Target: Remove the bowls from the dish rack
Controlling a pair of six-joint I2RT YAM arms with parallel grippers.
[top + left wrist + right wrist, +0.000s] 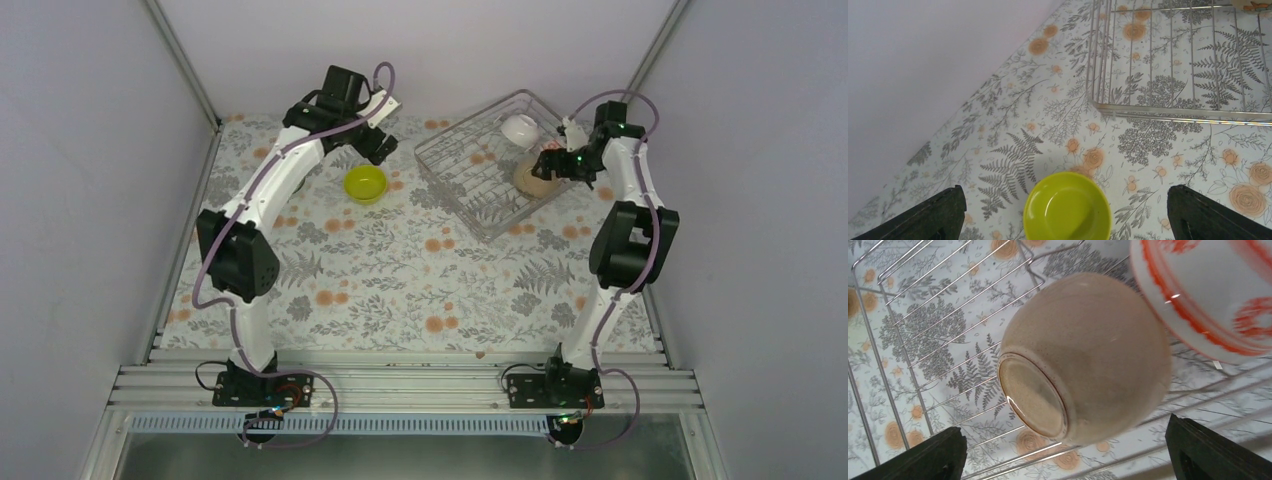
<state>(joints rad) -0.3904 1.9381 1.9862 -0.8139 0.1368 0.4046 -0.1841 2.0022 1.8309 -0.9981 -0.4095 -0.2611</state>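
Observation:
The silver wire dish rack (470,170) sits at the back right. It holds a cream bowl (533,177) lying on its side and a white bowl with red-orange pattern (519,130) behind it. My right gripper (550,163) is open and hovers just over the cream bowl (1088,355), a finger on either side and not touching; the patterned bowl (1208,290) is beside it. The yellow-green bowl (365,183) stands upright on the table left of the rack. My left gripper (378,145) is open and empty above it (1067,207). The mint green bowl is out of view.
The table has a floral cloth (400,270). White walls with metal posts close in the left, back and right sides. The rack's near corner (1098,102) lies a short way beyond the yellow-green bowl in the left wrist view.

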